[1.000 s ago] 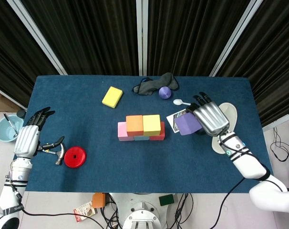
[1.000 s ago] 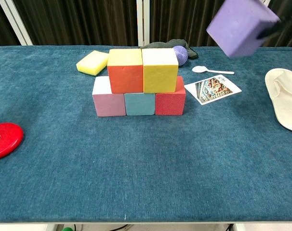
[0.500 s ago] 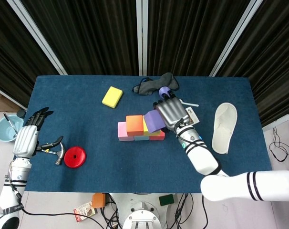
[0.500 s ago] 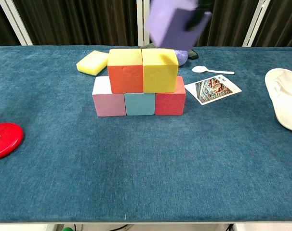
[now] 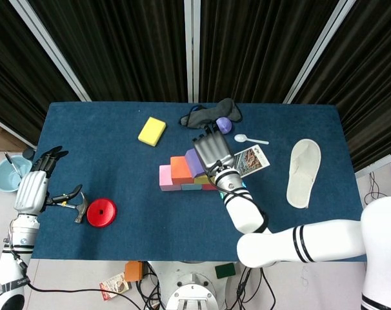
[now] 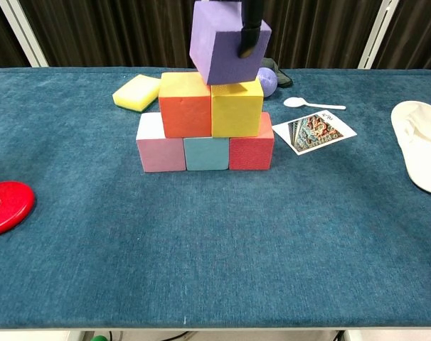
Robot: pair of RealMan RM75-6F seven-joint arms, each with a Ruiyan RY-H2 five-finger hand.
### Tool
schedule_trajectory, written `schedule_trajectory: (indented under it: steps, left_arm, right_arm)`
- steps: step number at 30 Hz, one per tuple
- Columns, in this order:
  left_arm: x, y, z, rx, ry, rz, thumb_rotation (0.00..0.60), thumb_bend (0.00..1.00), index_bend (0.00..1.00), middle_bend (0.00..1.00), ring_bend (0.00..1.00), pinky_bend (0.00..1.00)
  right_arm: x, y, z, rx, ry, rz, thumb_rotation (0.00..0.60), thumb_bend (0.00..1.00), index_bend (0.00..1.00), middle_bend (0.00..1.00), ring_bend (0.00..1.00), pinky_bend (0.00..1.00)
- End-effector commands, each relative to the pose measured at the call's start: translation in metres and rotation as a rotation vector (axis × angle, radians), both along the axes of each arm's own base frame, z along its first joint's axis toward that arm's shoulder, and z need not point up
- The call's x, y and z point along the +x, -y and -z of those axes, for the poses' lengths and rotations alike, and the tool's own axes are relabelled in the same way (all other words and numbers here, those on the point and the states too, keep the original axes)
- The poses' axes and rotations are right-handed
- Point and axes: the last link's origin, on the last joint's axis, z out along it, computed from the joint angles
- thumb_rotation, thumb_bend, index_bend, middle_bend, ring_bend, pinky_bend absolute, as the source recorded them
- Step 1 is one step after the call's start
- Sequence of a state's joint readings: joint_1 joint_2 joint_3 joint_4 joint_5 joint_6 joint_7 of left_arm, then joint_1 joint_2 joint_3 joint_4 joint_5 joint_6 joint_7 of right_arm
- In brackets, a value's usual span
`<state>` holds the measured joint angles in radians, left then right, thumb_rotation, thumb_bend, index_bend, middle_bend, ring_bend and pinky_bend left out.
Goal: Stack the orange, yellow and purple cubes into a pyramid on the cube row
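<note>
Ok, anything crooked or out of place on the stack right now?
The purple cube, held by the right hand, sits tilted over the seam between the orange cube and yellow cube, not flat. The bottom row and second tier look square.

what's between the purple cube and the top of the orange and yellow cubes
Nothing visible. The right hand holds the purple cube tilted just above the orange cube and yellow cube, whose tops look bare.
</note>
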<state>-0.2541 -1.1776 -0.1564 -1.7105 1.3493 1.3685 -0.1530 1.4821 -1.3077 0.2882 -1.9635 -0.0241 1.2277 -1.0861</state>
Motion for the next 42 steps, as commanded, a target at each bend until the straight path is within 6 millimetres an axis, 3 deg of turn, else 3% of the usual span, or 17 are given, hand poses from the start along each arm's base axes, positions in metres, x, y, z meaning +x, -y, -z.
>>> schedule_trajectory:
  steps: [1, 6, 10, 13, 22, 27, 31, 42]
  left_arm:
    - [0.0, 0.0, 0.0, 0.0, 0.0, -0.001, 0.411, 0.17, 0.16, 0.07, 0.07, 0.15]
    - [-0.002, -0.001, 0.001, 0.001, 0.003, -0.006, 0.412, 0.17, 0.16, 0.07, 0.07, 0.15]
    - [-0.004, -0.001, 0.001, 0.002, 0.007, -0.01, 0.41, 0.17, 0.16, 0.07, 0.07, 0.15]
    - [-0.006, -0.001, 0.001, 0.003, 0.007, -0.013, 0.414, 0.17, 0.16, 0.07, 0.07, 0.15]
    - [-0.008, 0.0, 0.001, 0.004, 0.01, -0.016, 0.41, 0.17, 0.16, 0.07, 0.07, 0.15]
    - [-0.008, 0.0, 0.001, 0.004, 0.011, -0.02, 0.406, 0.17, 0.16, 0.07, 0.07, 0.15]
    - [-0.007, 0.0, 0.0, 0.007, 0.012, -0.019, 0.416, 0.17, 0.16, 0.07, 0.07, 0.15]
    - [-0.005, -0.002, -0.001, 0.006, 0.007, -0.026, 0.405, 0.17, 0.16, 0.07, 0.07, 0.15]
  right_arm:
    - [0.006, 0.0, 0.006, 0.009, -0.013, -0.002, 0.6, 0.2, 0.42, 0.4, 0.13, 0.08]
    - [0.012, 0.0, 0.012, 0.014, -0.038, -0.002, 0.6, 0.2, 0.39, 0.37, 0.13, 0.07]
    - [0.016, -0.001, 0.015, 0.025, -0.044, 0.001, 0.6, 0.18, 0.27, 0.32, 0.12, 0.04]
    - [0.017, -0.002, 0.014, 0.028, -0.036, -0.002, 0.6, 0.15, 0.17, 0.26, 0.09, 0.02]
    - [0.012, -0.009, 0.004, 0.043, -0.025, -0.047, 0.6, 0.0, 0.06, 0.16, 0.01, 0.0]
    - [0.0, -0.008, -0.013, 0.071, -0.071, -0.169, 0.6, 0.0, 0.06, 0.15, 0.0, 0.0]
    - [-0.012, 0.006, -0.021, 0.091, -0.09, -0.25, 0.6, 0.0, 0.13, 0.15, 0.0, 0.0]
    - [-0.025, 0.025, -0.009, 0.15, -0.056, -0.31, 0.6, 0.0, 0.19, 0.16, 0.0, 0.0]
